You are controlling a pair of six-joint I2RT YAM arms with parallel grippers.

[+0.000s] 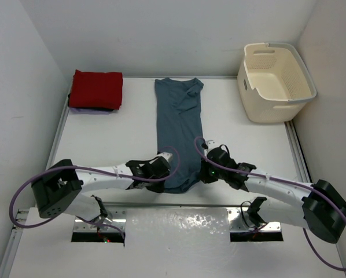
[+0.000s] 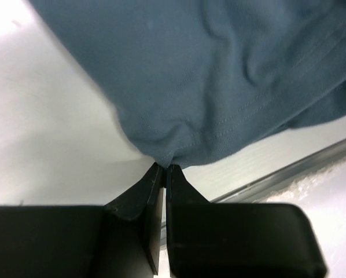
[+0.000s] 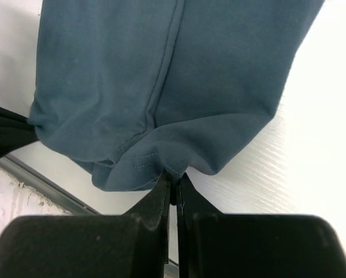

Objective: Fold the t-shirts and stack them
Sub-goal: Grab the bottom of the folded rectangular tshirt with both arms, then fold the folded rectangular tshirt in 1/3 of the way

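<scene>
A teal blue t-shirt (image 1: 179, 127) lies folded lengthwise into a long strip down the middle of the table. My left gripper (image 1: 163, 169) is shut on the near left corner of its hem (image 2: 173, 147). At the near right corner, my right gripper (image 1: 204, 171) pinches the hem (image 3: 179, 156) between closed fingers. A folded red t-shirt (image 1: 96, 88) tops a stack at the far left, with a black layer and a lavender edge (image 1: 92, 110) showing under it.
A cream laundry basket (image 1: 276, 81) stands tilted at the far right corner. The table's metal edge rail (image 2: 300, 168) runs just on the near side of both grippers. White walls close in the table at left, right and back.
</scene>
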